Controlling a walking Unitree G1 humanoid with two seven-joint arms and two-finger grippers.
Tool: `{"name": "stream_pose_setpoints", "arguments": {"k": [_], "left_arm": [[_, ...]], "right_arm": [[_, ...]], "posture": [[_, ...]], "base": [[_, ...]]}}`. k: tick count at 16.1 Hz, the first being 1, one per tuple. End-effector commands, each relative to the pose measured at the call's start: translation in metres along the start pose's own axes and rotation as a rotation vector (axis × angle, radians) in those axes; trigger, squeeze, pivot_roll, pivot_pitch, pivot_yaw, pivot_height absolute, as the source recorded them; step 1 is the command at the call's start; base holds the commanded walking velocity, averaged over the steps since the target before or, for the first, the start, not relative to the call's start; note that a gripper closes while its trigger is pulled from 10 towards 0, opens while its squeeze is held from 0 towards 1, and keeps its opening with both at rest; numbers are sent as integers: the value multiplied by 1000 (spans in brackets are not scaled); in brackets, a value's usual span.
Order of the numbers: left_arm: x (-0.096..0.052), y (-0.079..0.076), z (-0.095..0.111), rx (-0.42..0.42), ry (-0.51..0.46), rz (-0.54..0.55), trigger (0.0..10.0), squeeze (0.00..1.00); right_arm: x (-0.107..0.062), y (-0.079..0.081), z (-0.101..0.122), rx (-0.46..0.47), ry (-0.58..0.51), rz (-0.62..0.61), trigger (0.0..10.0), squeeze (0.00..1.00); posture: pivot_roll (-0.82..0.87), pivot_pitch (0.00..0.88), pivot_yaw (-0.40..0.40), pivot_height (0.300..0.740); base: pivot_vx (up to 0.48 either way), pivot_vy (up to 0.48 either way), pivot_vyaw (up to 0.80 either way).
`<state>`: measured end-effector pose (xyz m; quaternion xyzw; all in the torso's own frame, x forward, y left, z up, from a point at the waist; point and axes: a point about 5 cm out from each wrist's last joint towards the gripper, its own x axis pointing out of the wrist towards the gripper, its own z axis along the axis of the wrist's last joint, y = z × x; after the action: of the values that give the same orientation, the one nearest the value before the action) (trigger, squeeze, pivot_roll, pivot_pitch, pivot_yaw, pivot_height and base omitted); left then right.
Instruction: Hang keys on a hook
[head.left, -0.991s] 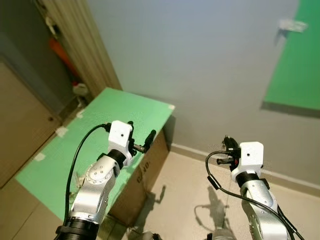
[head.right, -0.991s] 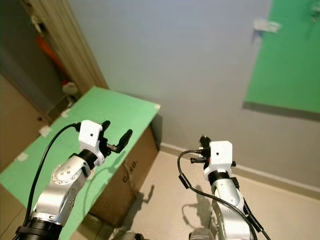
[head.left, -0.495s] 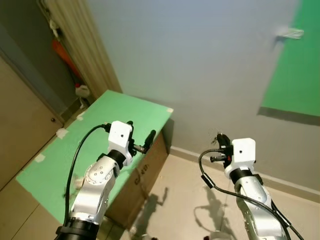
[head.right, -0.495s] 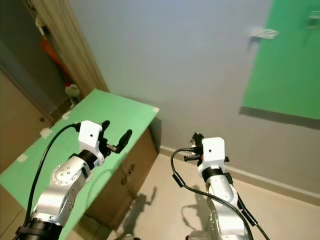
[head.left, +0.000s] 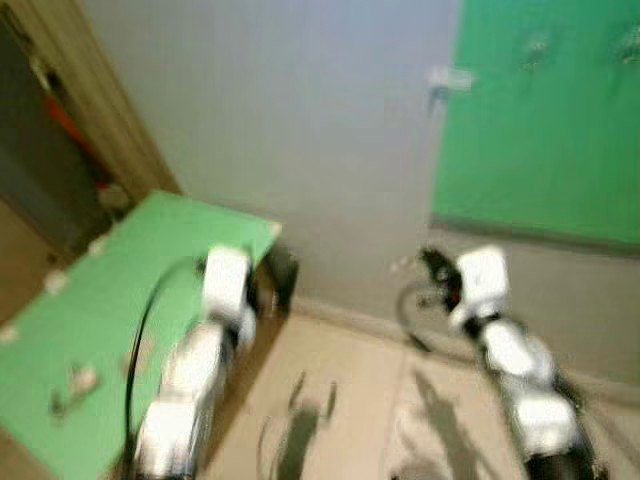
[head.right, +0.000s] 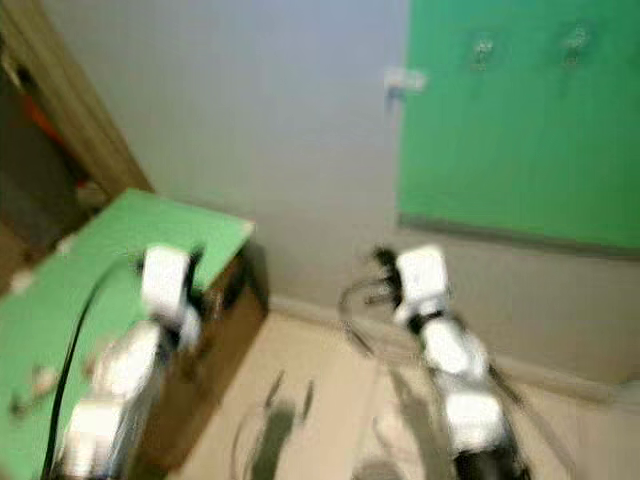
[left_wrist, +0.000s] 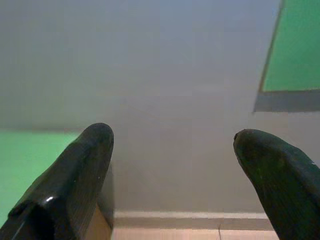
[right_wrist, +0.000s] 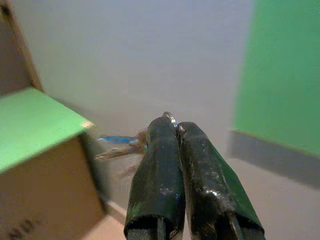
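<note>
My right gripper (right_wrist: 176, 126) is shut on a metal key ring (right_wrist: 170, 117), and the keys (right_wrist: 120, 145), one with a blue head, hang out to the side of its fingers. In the blurred eye views this gripper (head.left: 432, 264) is raised before the grey wall, below and left of a green board (head.left: 545, 130). Two small hooks (head.right: 483, 48) (head.right: 574, 40) sit near the board's top. My left gripper (left_wrist: 172, 137) is open and holds nothing; it is raised beside the green-topped box (head.left: 90, 330).
The cardboard box with the green top stands at the left against the wall. A doorway with a wooden frame (head.left: 90, 110) lies beyond it. A small white fixture (head.left: 450, 77) sticks out at the board's left edge. Beige floor (head.left: 340, 400) spreads below the arms.
The whole picture has swung and blurred, so the camera has turned right; the green board and its hooks are now much more in view. My left arm holds about the same pose; my right arm has risen.
</note>
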<state>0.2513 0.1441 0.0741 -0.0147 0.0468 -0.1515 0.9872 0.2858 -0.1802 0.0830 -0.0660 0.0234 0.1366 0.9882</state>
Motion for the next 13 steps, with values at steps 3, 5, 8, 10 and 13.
{"name": "stream_pose_setpoints", "arguments": {"k": [3, 5, 8, 10, 13], "left_arm": [[-25, 8, 2, 3, -18, 146, 10000, 0], [-45, 7, 2, -2, -26, 230, 10000, 0], [-46, 12, -3, 19, 7, 264, 10000, 0], [-44, 18, 1, 38, 11, 264, 10000, 0], [-36, 24, 1, 51, 20, 236, 10000, 0]], "right_arm": [[17, 12, -4, 40, 27, 87, 0, 0], [30, 19, -2, 44, 34, 150, 0, 0], [41, 23, -2, 57, 55, 158, 0, 0], [40, 26, -6, 43, 57, 162, 0, 0], [35, 25, -11, 57, 53, 142, 0, 0]], "posture": [[-52, 0, 13, 740], [1, 0, -32, 740], [23, 0, -40, 740], [6, 0, -31, 740], [-21, 0, -6, 740]], "base": [[0, 0, 0], [0, 0, 0], [0, 0, -267], [0, 0, -800], [0, 0, -800]]}}
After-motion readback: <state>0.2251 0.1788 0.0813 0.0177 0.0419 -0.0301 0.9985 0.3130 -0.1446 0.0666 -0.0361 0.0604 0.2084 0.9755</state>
